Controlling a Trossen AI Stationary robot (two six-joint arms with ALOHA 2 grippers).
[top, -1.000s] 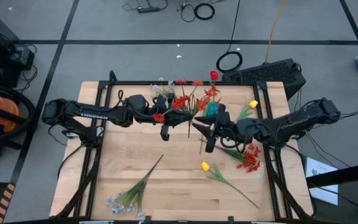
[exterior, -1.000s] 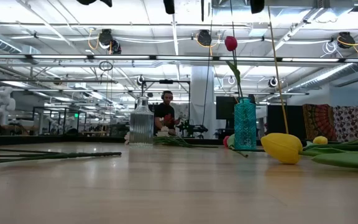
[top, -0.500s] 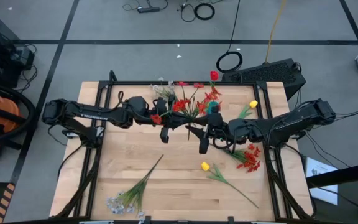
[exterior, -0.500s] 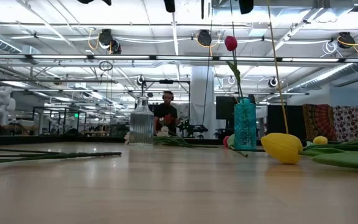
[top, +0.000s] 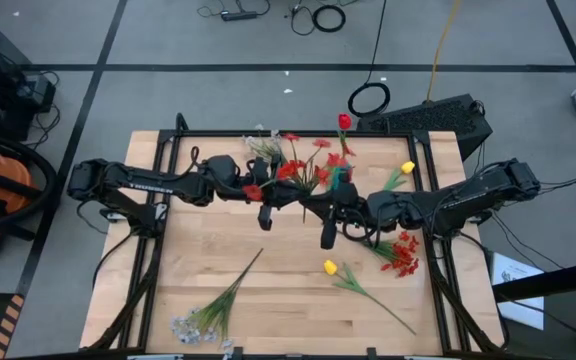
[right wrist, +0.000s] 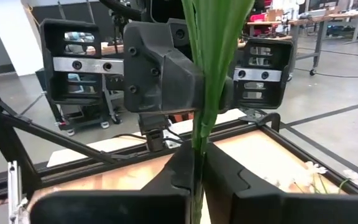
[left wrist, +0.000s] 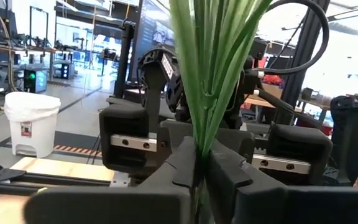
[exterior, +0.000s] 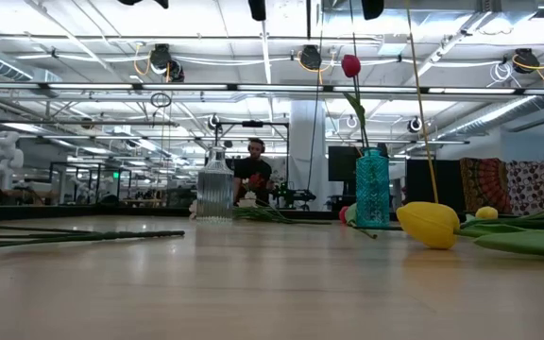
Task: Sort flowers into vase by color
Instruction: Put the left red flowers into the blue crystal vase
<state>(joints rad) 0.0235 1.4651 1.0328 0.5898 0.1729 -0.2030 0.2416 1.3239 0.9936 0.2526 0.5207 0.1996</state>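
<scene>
While both arms met over the middle of the counter [top: 268, 290], the left gripper [left wrist: 201, 163] and the right gripper [right wrist: 194, 163] each had their fingers pressed together on the same bundle of green stems [left wrist: 211, 68], a handover caught midway. The red spray [top: 303, 168] at the head of that bundle hung in the air between the arms, close to the teal vase [exterior: 372, 187] near the counter's far edge, where one red tulip [exterior: 350, 65] already stood upright. A clear ribbed vase [exterior: 215, 192] stood well to its side. Loose flowers lay elsewhere: a yellow tulip [top: 331, 267] toward the front, a pale wispy spray [top: 200, 320] at the front corner, a second red spray [top: 402, 254] under the right arm and another yellow tulip [top: 407, 168] near the far right. The risk lay in the double grip: if either arm pulled before the other let go, the thin stems could bend, slip or scatter, and the swinging blossoms could knock the teal vase or its tulip. How many stems the bundle held could not be made out from either wrist view, nor whether all were truly pinched. From above, the arms covered the fingers themselves, and the low view cut both arms off at its upper edge. A person sat in the room beyond, too far off to matter.
</scene>
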